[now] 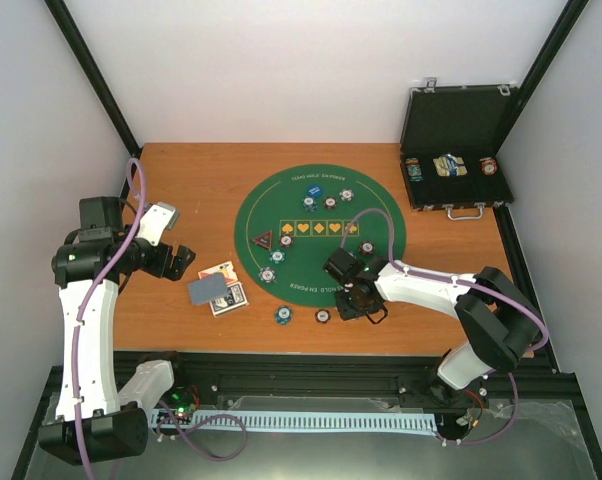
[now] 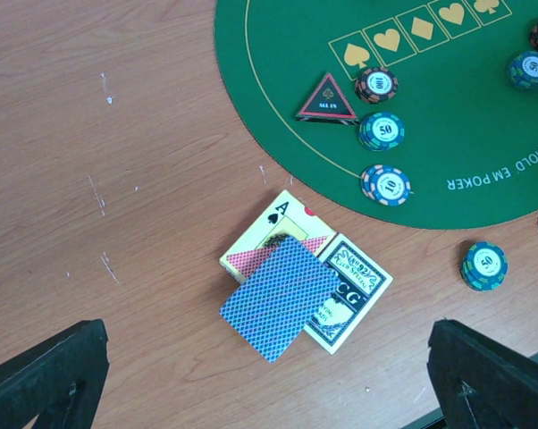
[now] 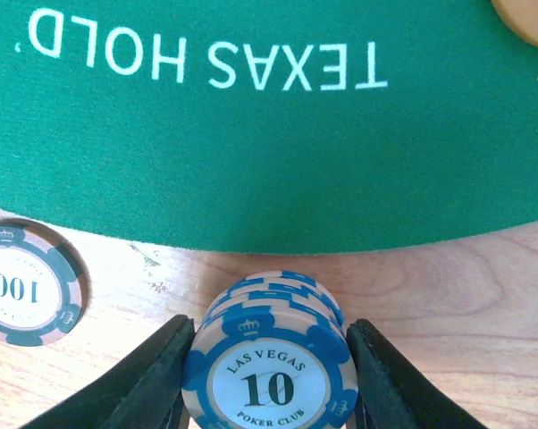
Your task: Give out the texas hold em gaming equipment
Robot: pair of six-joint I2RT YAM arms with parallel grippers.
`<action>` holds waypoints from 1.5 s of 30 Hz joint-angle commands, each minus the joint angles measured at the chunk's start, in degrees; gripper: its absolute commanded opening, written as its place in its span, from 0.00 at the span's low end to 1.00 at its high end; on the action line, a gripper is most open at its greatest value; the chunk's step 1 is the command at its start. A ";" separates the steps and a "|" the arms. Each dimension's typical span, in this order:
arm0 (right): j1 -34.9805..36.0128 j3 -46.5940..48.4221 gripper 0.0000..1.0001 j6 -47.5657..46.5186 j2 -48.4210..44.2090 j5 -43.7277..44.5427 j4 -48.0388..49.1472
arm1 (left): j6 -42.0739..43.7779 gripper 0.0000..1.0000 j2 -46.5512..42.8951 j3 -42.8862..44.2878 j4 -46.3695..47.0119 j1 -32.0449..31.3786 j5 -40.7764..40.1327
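Observation:
In the right wrist view a short stack of blue-and-cream "10" poker chips (image 3: 271, 375) stands on the wood just off the green mat's (image 3: 251, 161) edge. My right gripper (image 3: 271, 329) is shut on it, a finger pressed to each side. In the top view that gripper (image 1: 361, 297) is low at the mat's near edge. My left gripper (image 2: 267, 362) hangs open above the blue-backed playing cards (image 2: 280, 297), which lie across two card boxes (image 2: 351, 302). The triangle marker (image 2: 327, 98) and chip stacks (image 2: 381, 130) sit on the mat.
A "100" chip (image 3: 28, 284) lies on the wood to the left of the held stack. Two loose chip stacks (image 1: 281, 316) sit near the table's front edge. The open black case (image 1: 456, 150) stands at the back right with more items inside.

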 commanded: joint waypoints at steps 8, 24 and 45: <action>-0.95 2.26 0.22 -1.58 -1.98 0.76 -2.02 | 0.46 1.00 -1.22 2.26 -0.20 0.37 -0.89; -10.94 14.26 0.16 -7.36 -3.36 -0.97 -7.09 | 0.46 1.00 -1.01 3.42 -0.65 0.33 -1.09; -10.68 19.36 0.17 -6.68 16.41 -2.15 1.40 | 1.88 1.00 -0.60 2.44 -1.26 0.43 -1.59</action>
